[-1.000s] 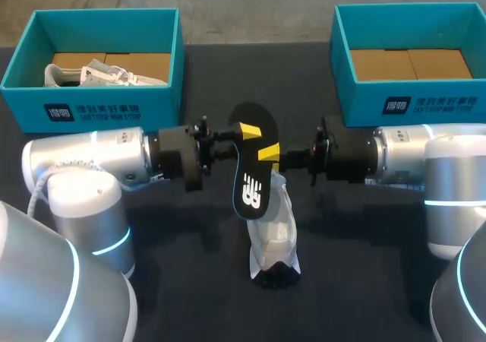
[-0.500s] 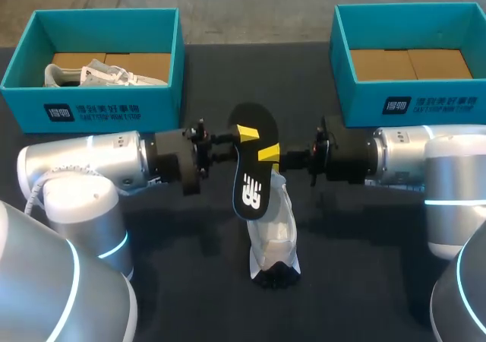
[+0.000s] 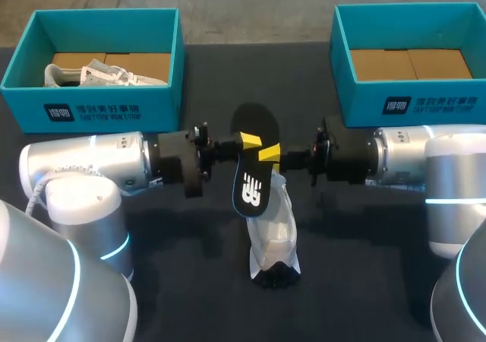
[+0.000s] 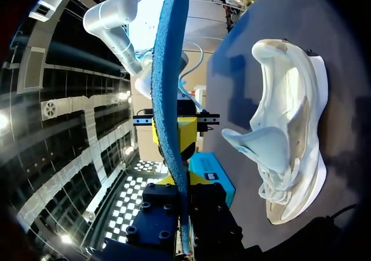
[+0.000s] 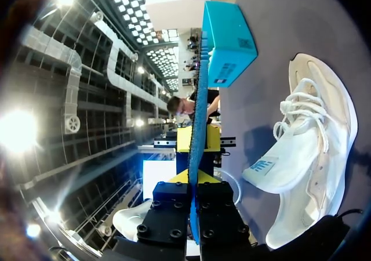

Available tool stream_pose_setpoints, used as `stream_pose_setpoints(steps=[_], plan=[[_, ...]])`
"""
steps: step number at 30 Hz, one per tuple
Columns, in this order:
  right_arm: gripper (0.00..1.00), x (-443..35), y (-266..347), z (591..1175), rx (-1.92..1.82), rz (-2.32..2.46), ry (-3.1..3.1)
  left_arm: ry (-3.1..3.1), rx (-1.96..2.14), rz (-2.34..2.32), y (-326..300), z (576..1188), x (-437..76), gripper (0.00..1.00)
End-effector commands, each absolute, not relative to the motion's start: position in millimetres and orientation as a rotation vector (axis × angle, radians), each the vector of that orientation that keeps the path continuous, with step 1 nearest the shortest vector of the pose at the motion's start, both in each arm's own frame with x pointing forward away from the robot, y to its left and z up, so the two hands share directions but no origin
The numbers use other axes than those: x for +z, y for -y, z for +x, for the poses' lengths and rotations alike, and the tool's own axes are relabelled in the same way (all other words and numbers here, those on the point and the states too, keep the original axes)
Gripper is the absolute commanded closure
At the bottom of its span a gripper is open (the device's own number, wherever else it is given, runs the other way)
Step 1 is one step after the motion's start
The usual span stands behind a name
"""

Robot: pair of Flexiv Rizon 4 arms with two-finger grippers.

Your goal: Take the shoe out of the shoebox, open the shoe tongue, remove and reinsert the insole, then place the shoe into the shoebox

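Observation:
A black insole [image 3: 252,167] with a white logo hangs on edge above the white shoe [image 3: 275,232], which lies on the dark table. My left gripper [image 3: 247,140] comes in from the left and is shut on the insole's upper part. From the right, my right gripper [image 3: 267,153] is shut on the same part. In the left wrist view the insole's blue edge [image 4: 168,98] runs out from between the fingers, and the shoe [image 4: 290,151] lies beside it with its tongue lifted. The right wrist view shows the insole [image 5: 200,98] edge-on in the gripper [image 5: 194,177], beside the shoe [image 5: 313,156].
A teal shoebox [image 3: 91,106] at the back left holds a second pale shoe [image 3: 106,73]. Another teal shoebox [image 3: 410,102] at the back right shows only its cardboard floor. Both arms reach level, well above the table's middle.
My left gripper has slid right along the insole and closed on it. The insole has tilted slightly. The right arm and the shoe have stayed put.

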State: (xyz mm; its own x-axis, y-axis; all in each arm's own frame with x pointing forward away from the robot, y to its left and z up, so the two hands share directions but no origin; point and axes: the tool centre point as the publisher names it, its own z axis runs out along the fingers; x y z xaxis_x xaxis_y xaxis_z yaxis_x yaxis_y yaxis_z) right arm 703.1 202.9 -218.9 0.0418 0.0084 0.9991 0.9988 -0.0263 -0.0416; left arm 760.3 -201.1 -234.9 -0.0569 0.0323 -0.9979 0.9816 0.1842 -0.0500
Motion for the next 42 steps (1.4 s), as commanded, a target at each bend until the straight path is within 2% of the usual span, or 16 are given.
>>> stream_pose_setpoints(steps=[1, 2, 3, 4, 19, 30, 42], plan=[[0.86, -218, -205, 701, -1.179, -1.274, 1.181, -1.359, -1.085, 1.072, 205, 761, -234, 1.00], [0.59, -217, -206, 700, -1.178, -1.274, 1.181, -1.358, -1.083, 1.073, 205, 761, -234, 1.00], [0.14, -217, -206, 700, -1.174, -1.278, 1.183, -1.358, -1.083, 1.073, 205, 761, -233, 1.00], [0.00, -217, -205, 700, -1.171, -1.282, 1.182, -1.356, -1.083, 1.073, 205, 761, -233, 1.00], [0.00, -227, -166, 687, -1.050, -1.446, 1.284, -1.394, -1.196, 1.161, 201, 749, -233, 1.00], [0.00, -214, -123, 674, -0.982, -1.370, 1.536, -1.462, -1.288, 1.288, 196, 721, -228, 1.00], [0.00, -218, -110, 668, -0.865, -1.215, 1.717, -1.545, -1.325, 1.369, 205, 694, -234, 1.00]])
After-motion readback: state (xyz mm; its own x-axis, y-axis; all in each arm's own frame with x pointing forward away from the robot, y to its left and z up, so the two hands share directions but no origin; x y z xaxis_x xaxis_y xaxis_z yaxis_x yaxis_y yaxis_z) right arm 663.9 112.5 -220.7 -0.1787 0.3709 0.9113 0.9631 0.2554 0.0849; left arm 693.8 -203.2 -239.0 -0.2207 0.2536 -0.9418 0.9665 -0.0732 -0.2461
